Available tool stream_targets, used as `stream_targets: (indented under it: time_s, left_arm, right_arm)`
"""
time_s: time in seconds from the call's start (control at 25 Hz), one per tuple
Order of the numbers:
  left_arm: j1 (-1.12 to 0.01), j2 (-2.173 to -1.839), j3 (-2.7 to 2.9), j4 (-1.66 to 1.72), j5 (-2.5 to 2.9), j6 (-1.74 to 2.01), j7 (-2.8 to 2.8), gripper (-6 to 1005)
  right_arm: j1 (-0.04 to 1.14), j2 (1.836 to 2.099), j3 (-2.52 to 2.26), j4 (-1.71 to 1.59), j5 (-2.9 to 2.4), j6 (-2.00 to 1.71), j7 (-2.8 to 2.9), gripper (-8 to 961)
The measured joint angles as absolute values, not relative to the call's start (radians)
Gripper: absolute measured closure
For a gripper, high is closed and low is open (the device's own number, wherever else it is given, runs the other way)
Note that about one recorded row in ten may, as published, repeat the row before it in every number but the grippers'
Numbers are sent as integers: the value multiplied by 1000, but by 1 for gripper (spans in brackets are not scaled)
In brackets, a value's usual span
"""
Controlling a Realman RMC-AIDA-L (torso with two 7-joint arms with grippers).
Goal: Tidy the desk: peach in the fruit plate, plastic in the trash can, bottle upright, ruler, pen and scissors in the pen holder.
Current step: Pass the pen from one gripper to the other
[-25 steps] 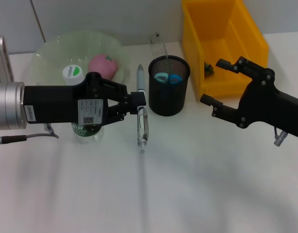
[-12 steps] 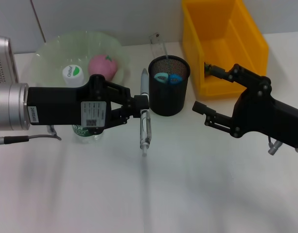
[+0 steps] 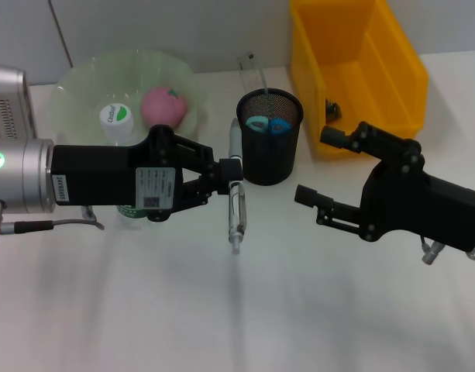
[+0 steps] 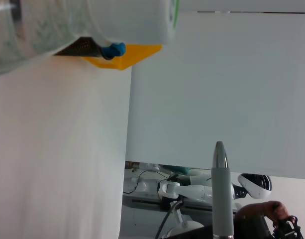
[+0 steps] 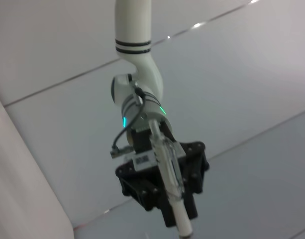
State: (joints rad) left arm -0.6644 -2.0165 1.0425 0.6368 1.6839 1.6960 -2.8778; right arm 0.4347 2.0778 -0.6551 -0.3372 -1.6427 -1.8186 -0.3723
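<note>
Pen (image 3: 235, 190): slim, silver-grey and clear, clamped near its middle between the fingers of the left gripper (image 3: 231, 170), held just to the left of the pen holder (image 3: 269, 146) and running lengthwise beside its wall; no part touches the desk (image 3: 245, 310). Pen holder: black mesh cup, standing upright, with the light blue loops of the scissors (image 3: 268, 124) showing inside its mouth and the clear ruler (image 3: 251, 70) rising at its far rim. Right gripper (image 3: 321, 167): jaws spread wide apart, holding nothing, to the right of the pen holder and in front of the trash can (image 3: 357, 70). Trash can: yellow bin, right of the pen holder, a small dark scrap of plastic (image 3: 332, 111) on its floor. Fruit plate (image 3: 82, 81): pale green bowl, left of the pen holder, containing the pink peach (image 3: 164, 105). Bottle (image 3: 117, 120): upright, left of the pen holder, partly hidden behind the left arm.
</note>
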Motion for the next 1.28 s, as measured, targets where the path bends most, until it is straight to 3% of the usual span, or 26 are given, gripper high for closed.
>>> stream_targets:
  time_s: [1.28]
  left_arm:
    - [-673, -2027, 1045, 610, 1684, 1691, -2878, 852]
  right_arm:
    - [485, 2080, -789, -322, -1642, -1867, -423, 228]
